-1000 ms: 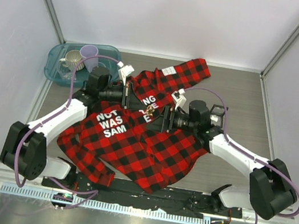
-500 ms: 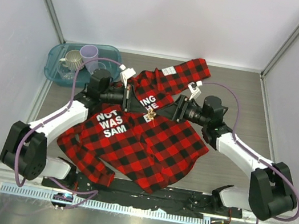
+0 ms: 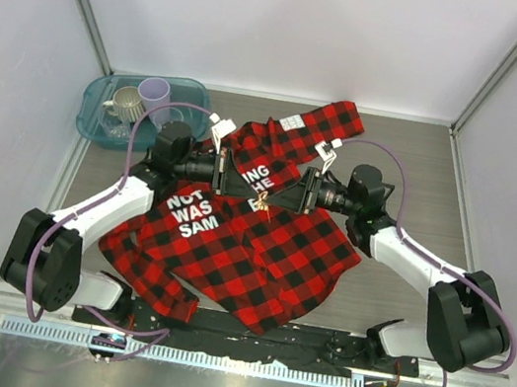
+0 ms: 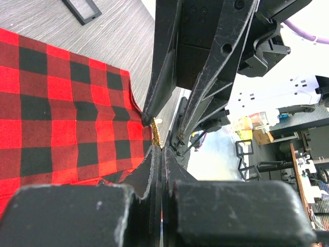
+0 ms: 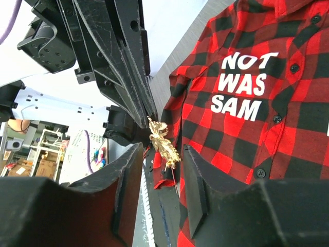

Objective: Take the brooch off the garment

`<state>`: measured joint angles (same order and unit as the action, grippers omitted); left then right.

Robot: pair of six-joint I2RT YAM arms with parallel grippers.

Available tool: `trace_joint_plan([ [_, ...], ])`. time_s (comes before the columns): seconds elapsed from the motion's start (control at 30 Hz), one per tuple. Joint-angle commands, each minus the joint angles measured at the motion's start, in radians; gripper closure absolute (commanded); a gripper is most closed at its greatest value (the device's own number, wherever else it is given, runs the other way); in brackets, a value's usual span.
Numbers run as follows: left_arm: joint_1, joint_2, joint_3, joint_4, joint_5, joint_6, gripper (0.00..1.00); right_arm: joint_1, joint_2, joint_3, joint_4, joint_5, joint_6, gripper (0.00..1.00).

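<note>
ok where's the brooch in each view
top external: the brooch, mid-picture, between the left hand and right hand.
left wrist: gold sliver just above centre.
right wrist: left of centre, gold and spiky.
shared landmark: the garment, its red-and-black plaid beside the brooch.

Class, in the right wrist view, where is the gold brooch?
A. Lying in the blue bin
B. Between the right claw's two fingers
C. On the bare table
B: the brooch shows in the gap between the parted fingers of the right claw.
</note>
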<state>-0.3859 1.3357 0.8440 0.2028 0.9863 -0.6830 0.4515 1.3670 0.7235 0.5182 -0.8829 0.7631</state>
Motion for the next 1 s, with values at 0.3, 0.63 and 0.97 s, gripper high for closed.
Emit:
trace_joint_plan([
  [0.3, -0.013, -0.007, -0.014, 0.101, 0.034, -0.046, 1.00, 0.021, 0.033, -0.001, 0.141, -0.085, 0.048, 0.85],
  [0.63, -0.013, 0.029, 0.026, 0.083, 0.086, -0.095, 0.81, 0.027, 0.009, -0.010, 0.089, -0.021, 0.018, 0.99],
  [0.97, -0.013, 0.043, 0.007, 0.116, 0.098, -0.119, 0.62, 0.024, -0.005, -0.004, 0.072, -0.017, 0.002, 0.99],
])
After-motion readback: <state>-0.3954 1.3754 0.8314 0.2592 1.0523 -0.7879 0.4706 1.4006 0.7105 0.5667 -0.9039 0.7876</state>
